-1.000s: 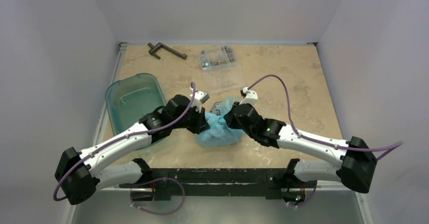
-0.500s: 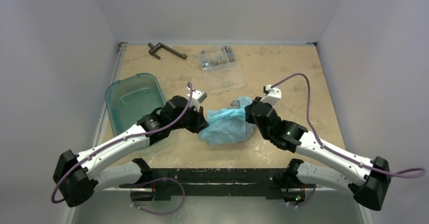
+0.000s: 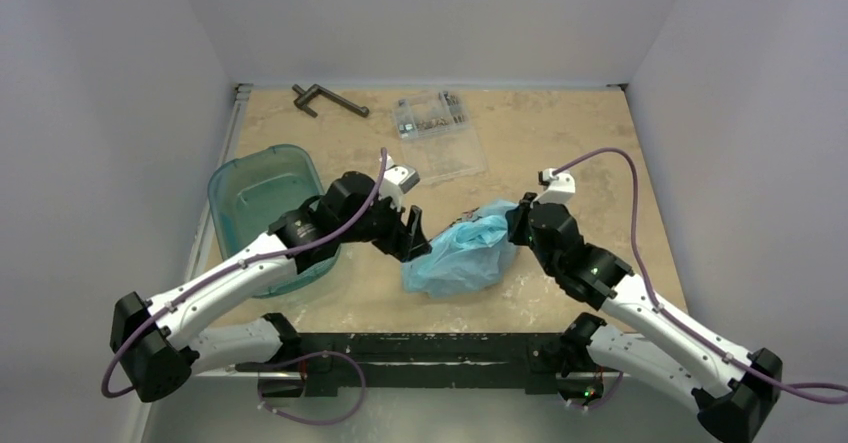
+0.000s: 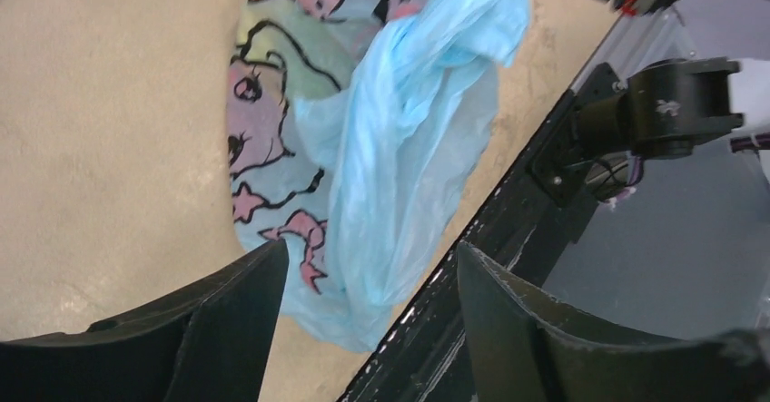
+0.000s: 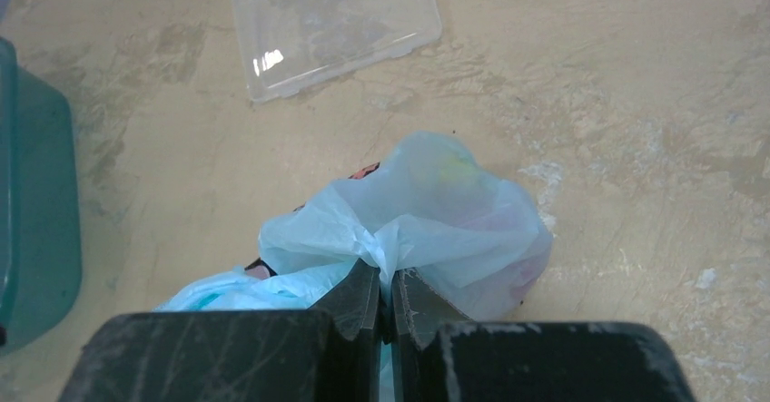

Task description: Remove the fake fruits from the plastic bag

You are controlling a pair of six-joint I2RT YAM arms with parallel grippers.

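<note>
Found left arm reaching in from the left, elbow bent, left hand with fingers spread and gripping nothing. Found right arm stretched in from the right, wrist angled down, right hand clamped tight, pinching a gathered fold of the plastic bag

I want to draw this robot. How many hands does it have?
2. The left hand is open beside the plastic bag. The right hand is shut on the bag's bunched plastic.

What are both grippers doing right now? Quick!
Left gripper: open, holding nothing.
Right gripper: closed, pinching the plastic bag.
</note>
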